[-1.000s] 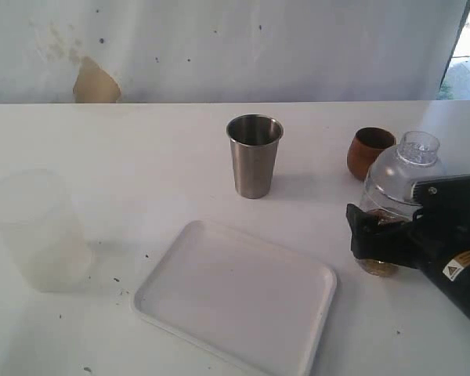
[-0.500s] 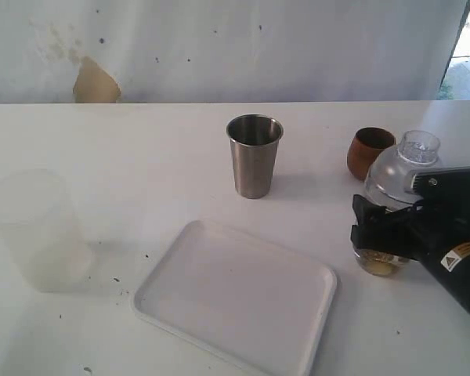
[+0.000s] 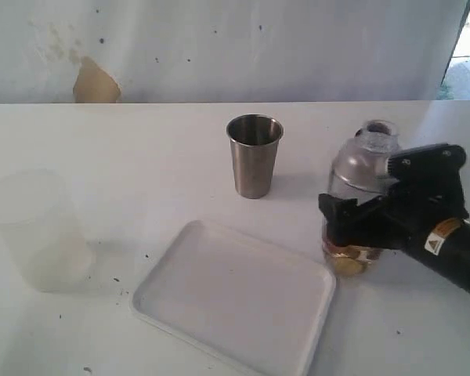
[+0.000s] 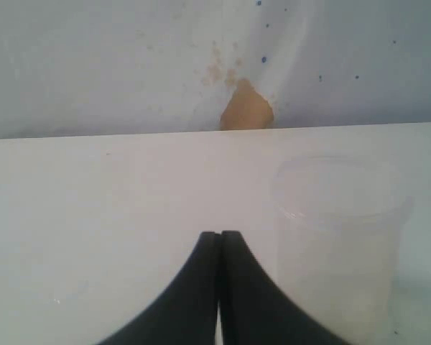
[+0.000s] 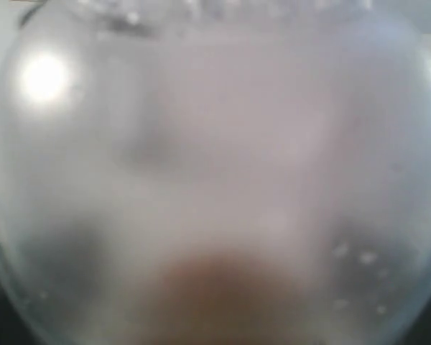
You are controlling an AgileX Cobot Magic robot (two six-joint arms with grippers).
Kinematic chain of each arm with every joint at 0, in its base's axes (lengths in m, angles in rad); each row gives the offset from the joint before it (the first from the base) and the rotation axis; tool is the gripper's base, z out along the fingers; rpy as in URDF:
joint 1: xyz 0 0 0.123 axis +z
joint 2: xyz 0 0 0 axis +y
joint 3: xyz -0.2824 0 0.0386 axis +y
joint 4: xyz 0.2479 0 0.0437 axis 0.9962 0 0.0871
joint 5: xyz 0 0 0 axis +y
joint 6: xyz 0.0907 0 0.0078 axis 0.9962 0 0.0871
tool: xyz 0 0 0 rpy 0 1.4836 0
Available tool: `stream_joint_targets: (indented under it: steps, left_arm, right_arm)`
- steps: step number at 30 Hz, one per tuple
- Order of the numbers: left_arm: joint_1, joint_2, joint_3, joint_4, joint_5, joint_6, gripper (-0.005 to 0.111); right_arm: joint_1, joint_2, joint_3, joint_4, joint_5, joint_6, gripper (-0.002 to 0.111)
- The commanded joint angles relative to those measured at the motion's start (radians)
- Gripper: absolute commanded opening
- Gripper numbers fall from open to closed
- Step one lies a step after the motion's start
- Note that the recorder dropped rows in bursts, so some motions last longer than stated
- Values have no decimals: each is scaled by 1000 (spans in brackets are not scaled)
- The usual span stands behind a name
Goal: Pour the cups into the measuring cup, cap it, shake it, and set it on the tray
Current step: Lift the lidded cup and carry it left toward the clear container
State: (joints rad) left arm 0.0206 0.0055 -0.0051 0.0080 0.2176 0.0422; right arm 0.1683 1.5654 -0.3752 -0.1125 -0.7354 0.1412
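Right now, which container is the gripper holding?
The clear capped measuring cup, clamped by the right gripper; the steel tumbler and frosted cup stand free.

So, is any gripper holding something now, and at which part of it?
The right gripper holds the capped measuring cup around its wall, just below the dome lid. The left gripper is shut and holds nothing.

The jar (image 5: 215, 172) filled the right wrist view as a blur; the right tool (image 3: 349, 225) hid its middle.
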Motion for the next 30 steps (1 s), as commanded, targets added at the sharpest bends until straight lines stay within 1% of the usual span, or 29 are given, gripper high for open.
stream_joint_targets:
  steps: [1,2,3,4,5,6,7,8,9,11,12,13,14,15,16,17,18,20,21,22,23,24,25,26,28,29,30]
  left_arm:
    - [3,-5,5,0,-14,-7,0]
    - [3,-5,5,0,-14,-7,0]
    - [3,-5,5,0,-14,-7,0]
    - [3,-5,5,0,-14,-7,0]
    - [3,-5,5,0,-14,-7,0]
    - [3,-5,5,0,-14,-7,0]
    - [3,-5,5,0,-14,-7,0]
    - [3,-5,5,0,-14,-7,0]
    - [3,-5,5,0,-14,-7,0]
    - [3,-5,5,0,-14,-7,0]
    - [3,-5,5,0,-14,-7,0]
    - [3,-5,5,0,-14,-7,0]
    - [3,-5,5,0,-14,-7,0]
    - [3,-5,5,0,-14,-7,0]
    - [3,-5,5,0,-14,-7,0]
    - [3,-5,5,0,-14,-7,0]
    - [1,-5,5,0,-14,-7,0]
    - [1,-5,5,0,-14,-7,0]
    - [1,-5,5,0,-14,-7,0]
    - [1,-5,5,0,-14,-7,0]
    - [1,-5,5,0,-14,-7,0]
    - [1,-5,5,0,-14,-7,0]
    - [1,-5,5,0,-14,-7,0]
    - [1,-5,5,0,-14,-7,0]
    - [1,-5,5,0,-14,-7,0]
    - [1,-5,5,0,-14,-7,0]
    - [1,-5,5,0,-14,-7,0]
  right_arm:
    - [6,-161,-145,-113,212,112,0]
    - [-28,-198,-162,13,202,62,0]
    - [-34,-210,-171,7,199,87,0]
    - [7,-256,-173,-237,210,260,0]
    - [44,-282,-173,-435,207,326,0]
    - [120,-318,-173,-473,243,300,0]
    - [120,-321,-175,-299,280,167,0]
    - [87,-316,-175,99,286,-64,0]
    - [91,-326,-175,112,303,-57,0]
    - [216,-379,-175,-295,364,95,0]
    - [220,-387,-182,-206,377,11,0]
    - [182,-387,-190,95,380,-149,0]
    - [172,-389,-195,236,395,-201,0]
    - [222,-417,-199,105,458,-181,0]
    - [272,-435,-199,27,478,-181,0]
    - [305,-449,-195,32,469,-209,0]
    - [298,-451,-195,83,439,-263,0]
    - [242,-447,-197,369,386,-364,0]
    - [239,-447,-206,393,412,-355,0]
    - [269,-455,-220,318,478,-320,0]
    - [319,-464,-230,208,528,-296,0]
    - [357,-470,-232,142,533,-302,0]
    - [377,-470,-232,158,505,-337,0]
    - [361,-465,-232,252,463,-384,0]
    - [318,-449,-234,449,396,-405,0]
    - [326,-443,-247,424,421,-383,0]
    - [360,-438,-265,356,474,-368,0]
